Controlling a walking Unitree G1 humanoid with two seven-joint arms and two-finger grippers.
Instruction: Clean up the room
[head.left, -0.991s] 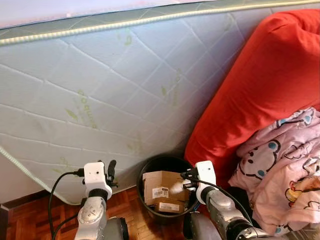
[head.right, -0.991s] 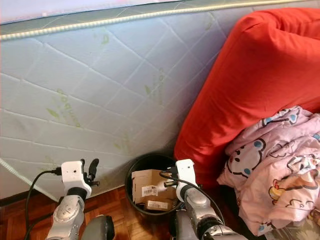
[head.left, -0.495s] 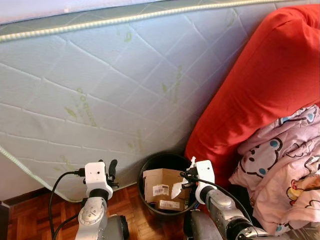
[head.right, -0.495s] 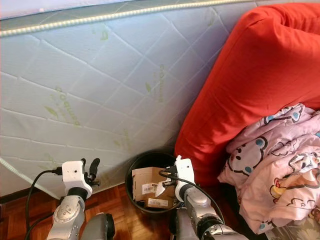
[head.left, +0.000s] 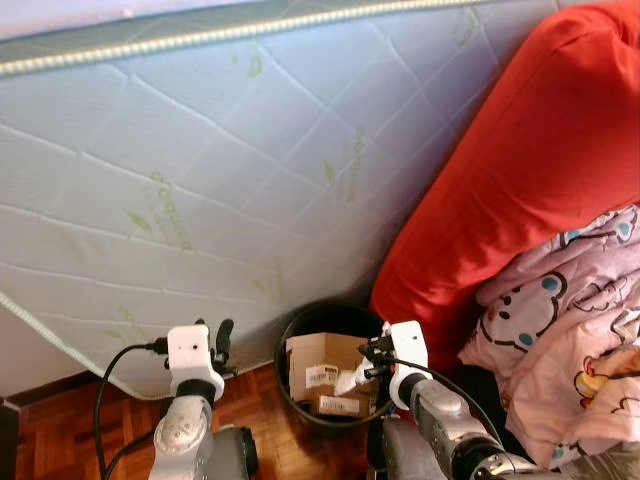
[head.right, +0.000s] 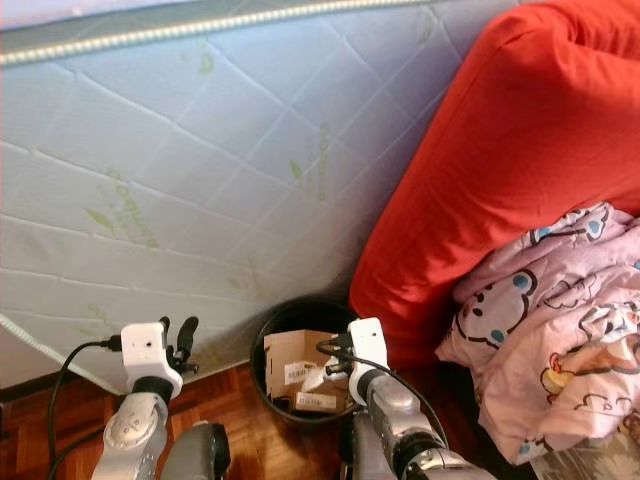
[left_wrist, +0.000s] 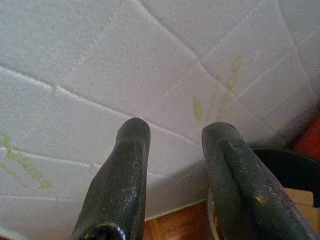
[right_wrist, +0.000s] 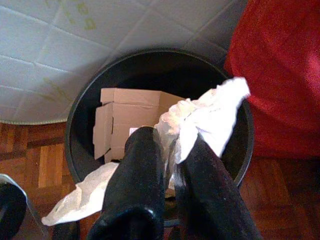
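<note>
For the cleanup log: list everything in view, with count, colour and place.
mattress: one, pale blue-white quilted, leaning behind the bin.
cushion: one, red, right of the bin.
blanket: one, pink cartoon print, lower right.
bin: one, black, on the wooden floor.
cardboard boxes: two, brown, inside the bin.
tissue: one, white, over the bin.
left gripper: black, jaws open, facing the mattress.
right gripper: black, shut on the tissue.

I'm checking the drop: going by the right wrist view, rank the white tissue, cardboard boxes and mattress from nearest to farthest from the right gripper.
1. White tissue, pinched in the right gripper jaws.
2. Cardboard boxes, inside the black bin below.
3. Mattress, beyond the bin.
</note>
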